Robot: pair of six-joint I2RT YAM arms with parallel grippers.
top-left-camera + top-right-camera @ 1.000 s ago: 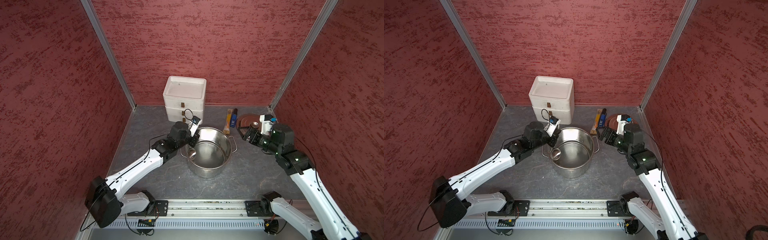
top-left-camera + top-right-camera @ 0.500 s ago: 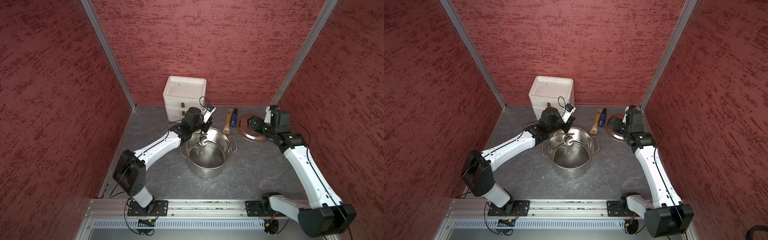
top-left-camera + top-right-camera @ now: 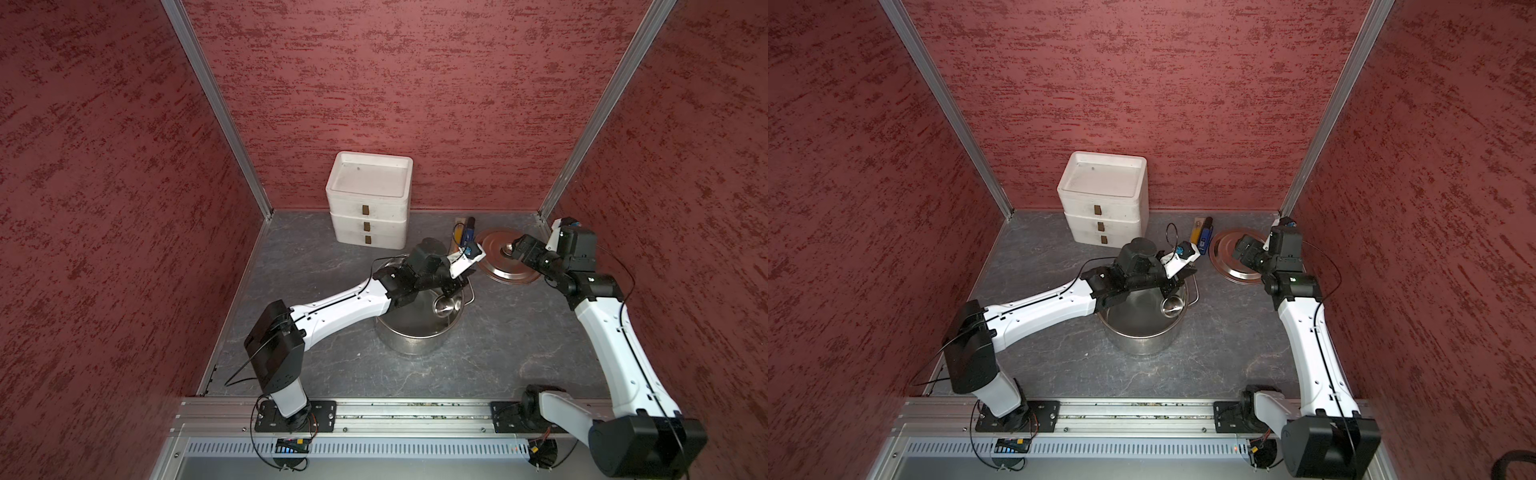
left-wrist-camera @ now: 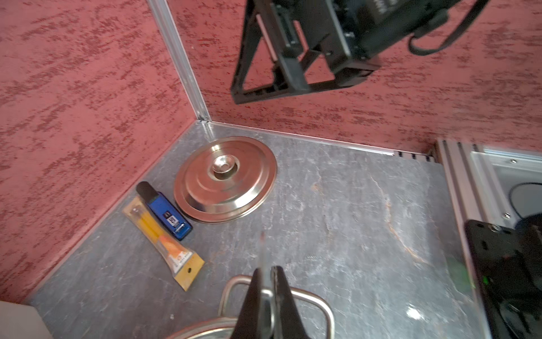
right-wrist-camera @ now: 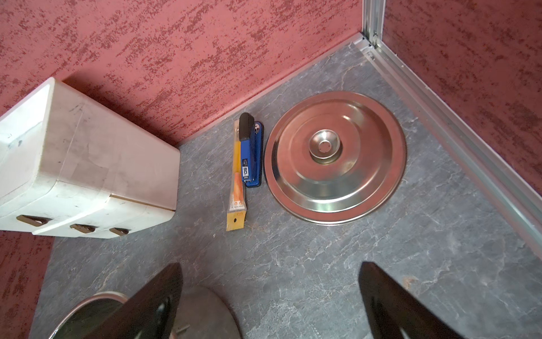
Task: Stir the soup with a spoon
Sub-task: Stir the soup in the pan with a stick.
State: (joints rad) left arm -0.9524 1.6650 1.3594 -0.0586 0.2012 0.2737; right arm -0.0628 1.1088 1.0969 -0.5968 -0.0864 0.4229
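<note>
- Top views: the lid (image 3: 492, 259) is off and lies flat near the back right corner. The pot (image 3: 411, 345) stands open mid-floor, so uncovering is done.
- No liquid shows inside, only bare steel.
- The spoon (image 3: 444, 306) has its bowl down inside the pot, close to the wall on the lid's side. I'd call this mid-stir, with laps round the pot left to run.
- The left gripper (image 3: 459, 286) is clenched on the spoon's handle. Its arm stretches low across the pot's mouth, wrist tipped down.
- The right gripper (image 3: 519, 249) hovers over the lid with its elbow up, carrying nothing.
- Left wrist: the fingers (image 4: 255, 296) press together on the thin handle (image 4: 263, 252), which pokes out past the tips, blurred.
- The pot's loop handle (image 4: 319, 305) sits right behind them. Beyond on the floor lie the lid (image 4: 249, 182), a blue tool (image 4: 164, 211) and an orange stick (image 4: 164, 243).
- The right gripper (image 4: 278, 58) hangs above, jaws spread.
- Right wrist: its two fingers (image 5: 152, 302) stand wide apart, released, with nothing between them.
- The lid (image 5: 366, 141) is straight ahead, with the blue tool (image 5: 252, 152) just beside it and the stick (image 5: 236, 176) against the tool. The white box (image 5: 88, 164) sits close by on the left, and the pot's rim (image 5: 88, 303) peeks in at the frame edge.
</note>
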